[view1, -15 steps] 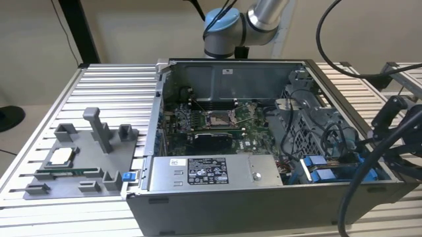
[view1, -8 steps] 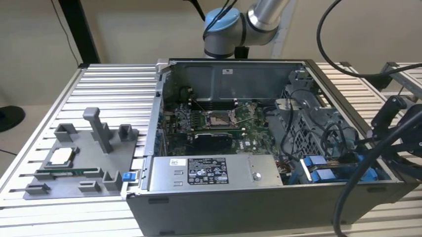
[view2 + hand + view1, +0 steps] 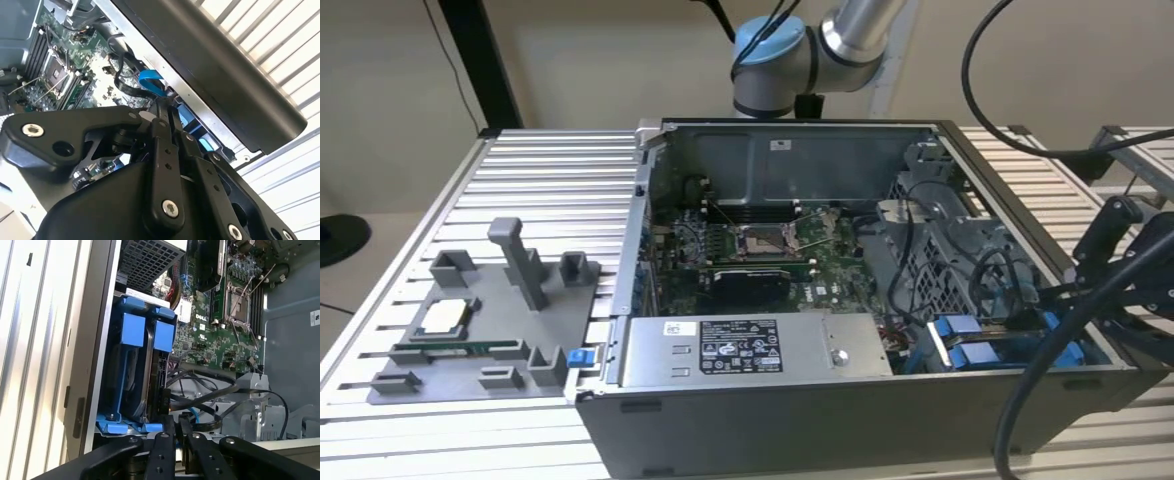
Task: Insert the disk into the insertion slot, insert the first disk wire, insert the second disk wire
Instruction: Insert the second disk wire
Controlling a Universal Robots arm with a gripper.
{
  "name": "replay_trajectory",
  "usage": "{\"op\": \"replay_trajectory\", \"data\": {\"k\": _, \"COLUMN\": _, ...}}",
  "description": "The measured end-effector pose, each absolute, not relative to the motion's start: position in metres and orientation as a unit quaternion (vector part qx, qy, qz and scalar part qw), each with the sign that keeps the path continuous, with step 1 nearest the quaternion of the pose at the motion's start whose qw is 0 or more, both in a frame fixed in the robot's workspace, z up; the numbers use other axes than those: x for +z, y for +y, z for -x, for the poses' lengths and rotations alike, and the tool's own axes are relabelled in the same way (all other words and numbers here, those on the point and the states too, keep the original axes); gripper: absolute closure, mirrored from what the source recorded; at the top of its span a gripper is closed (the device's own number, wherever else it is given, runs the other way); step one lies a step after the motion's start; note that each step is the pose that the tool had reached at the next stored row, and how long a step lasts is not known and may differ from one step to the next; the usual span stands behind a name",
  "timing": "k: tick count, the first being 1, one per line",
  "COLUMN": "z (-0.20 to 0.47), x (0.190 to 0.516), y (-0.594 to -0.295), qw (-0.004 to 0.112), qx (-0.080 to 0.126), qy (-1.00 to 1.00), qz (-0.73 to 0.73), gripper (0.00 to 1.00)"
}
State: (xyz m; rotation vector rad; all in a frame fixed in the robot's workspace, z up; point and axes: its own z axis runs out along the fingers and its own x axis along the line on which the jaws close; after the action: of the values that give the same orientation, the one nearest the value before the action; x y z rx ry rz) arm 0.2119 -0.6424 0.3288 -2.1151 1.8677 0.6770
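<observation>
Open computer case point(image 3: 854, 300) lying on a ribbed metal counter point(image 3: 547, 180), side panel off, motherboard point(image 3: 761, 250) exposed in its middle. Grey labelled power-supply box point(image 3: 747, 350) along the case's near wall; perforated grey cage point(image 3: 150, 257) adjoining the drive bay. Insertion slot point(image 3: 112, 390), a grey bay with bright blue rails and tabs, in the case corner beside the power-supply box, also visible in the exterior view point(image 3: 981, 345). Disk point(image 3: 155, 370) seated on edge in the slot, its blue carrier handles facing out of the case. Black cables point(image 3: 210, 390) looping between the slot and the motherboard; a flat blue cable point(image 3: 152, 82) near the case wall. Tool point(image 3: 175, 427) poised just at the slot's end, close to the disk's connector edge, fingers point(image 3: 162, 125) drawn narrow, nearly together; whether they pinch a cable I cannot tell. Grey fixture tray point(image 3: 480, 320) with parts on the counter beside the case, well apart from the slot.
</observation>
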Motion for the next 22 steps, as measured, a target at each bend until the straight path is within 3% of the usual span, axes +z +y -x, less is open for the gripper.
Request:
{"op": "replay_trajectory", "data": {"k": 6, "z": -0.212, "x": 0.337, "y": -0.643, "qw": 0.120, "qx": 0.232, "qy": 0.639, "qz": 0.724, "gripper": 1.00}}
{"op": "replay_trajectory", "data": {"k": 7, "z": -0.212, "x": 0.341, "y": -0.643, "qw": 0.120, "qx": 0.232, "qy": 0.639, "qz": 0.724, "gripper": 0.00}}
{"op": "replay_trajectory", "data": {"k": 10, "z": -0.212, "x": 0.353, "y": -0.642, "qw": 0.120, "qx": 0.232, "qy": 0.639, "qz": 0.724, "gripper": 0.00}}
{"op": "replay_trajectory", "data": {"k": 18, "z": -0.211, "x": 0.348, "y": -0.643, "qw": 0.111, "qx": 0.224, "qy": 0.642, "qz": 0.725, "gripper": 0.00}}
{"op": "replay_trajectory", "data": {"k": 22, "z": -0.211, "x": 0.347, "y": -0.643, "qw": 0.092, "qx": 0.208, "qy": 0.647, "qz": 0.728, "gripper": 0.00}}
